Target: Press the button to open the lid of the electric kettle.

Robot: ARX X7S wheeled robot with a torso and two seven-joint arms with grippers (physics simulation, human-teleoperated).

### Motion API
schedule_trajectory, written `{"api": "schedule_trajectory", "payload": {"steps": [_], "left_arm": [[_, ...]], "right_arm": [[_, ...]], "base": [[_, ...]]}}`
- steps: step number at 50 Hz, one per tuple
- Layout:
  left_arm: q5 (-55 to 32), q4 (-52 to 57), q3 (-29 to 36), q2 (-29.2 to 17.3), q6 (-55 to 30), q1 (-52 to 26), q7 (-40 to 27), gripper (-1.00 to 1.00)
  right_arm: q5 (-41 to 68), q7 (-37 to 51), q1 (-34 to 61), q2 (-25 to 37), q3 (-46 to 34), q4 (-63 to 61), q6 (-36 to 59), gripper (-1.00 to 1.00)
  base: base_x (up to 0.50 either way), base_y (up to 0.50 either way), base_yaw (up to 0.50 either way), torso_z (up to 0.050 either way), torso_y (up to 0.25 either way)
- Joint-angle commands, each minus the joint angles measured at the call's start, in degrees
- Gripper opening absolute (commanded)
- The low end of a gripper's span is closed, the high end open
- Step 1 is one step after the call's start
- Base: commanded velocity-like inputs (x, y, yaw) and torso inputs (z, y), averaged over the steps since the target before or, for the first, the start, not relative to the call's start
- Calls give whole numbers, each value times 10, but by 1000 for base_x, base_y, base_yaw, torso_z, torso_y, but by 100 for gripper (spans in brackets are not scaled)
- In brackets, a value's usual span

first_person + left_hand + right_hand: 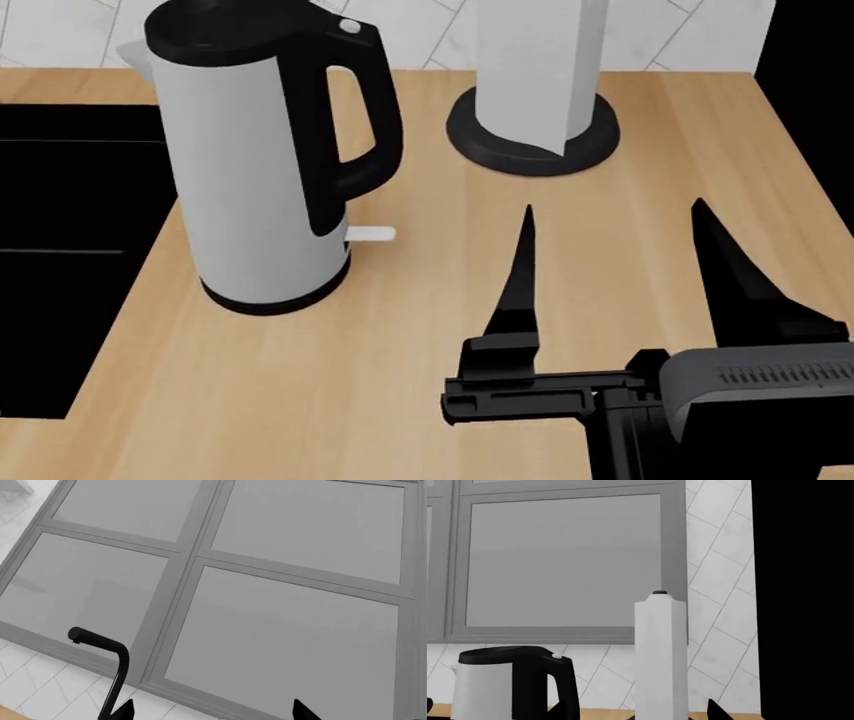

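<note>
My right claw (pixel 611 222) spread open, empty, level above counter (pixel 400 380), fingers pointing toward paper roll (pixel 541 60). Electric kettle (pixel 254 170) stands upright, left of claw; button (pixel 350 27) atop handle, lid (pixel 227 25) shut.

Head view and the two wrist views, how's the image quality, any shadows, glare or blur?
Head view: sharp, flat even light, no glare on the electric kettle, and the right hand casts no clear shadow on the wooden counter. Right wrist view: crisp, but its right edge is solid black. Left wrist view: sharp, with only soft grey shading on the window panes.
</note>
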Motion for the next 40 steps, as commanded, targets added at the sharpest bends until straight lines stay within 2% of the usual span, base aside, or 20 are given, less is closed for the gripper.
{"api": "schedule_trajectory", "payload": {"steps": [1,16,23,33,40], "left_arm": [[-9,9,-3,-4,18,3,-11,100],[-13,9,3,-12,25,6,-20,100],[-19,7,-1,-14,33,9,-25,100],[-28,9,-4,-21,27,2,-37,100],[-39,14,-10,-26,21,-1,-45,100]], "right_arm": [[4,0,-1,5,-7,-2,-6,100],[19,4,-4,5,-2,-5,-14,100],[1,6,-9,15,-18,-14,-33,100],[28,10,-6,10,-5,-15,-20,100],[39,11,-1,16,-5,-19,-5,100]], "base": [[500,0,0,0,0],[500,0,0,0,0],[26,0,0,0,2],[500,0,0,0,0],[0,0,0,0,0]]}}
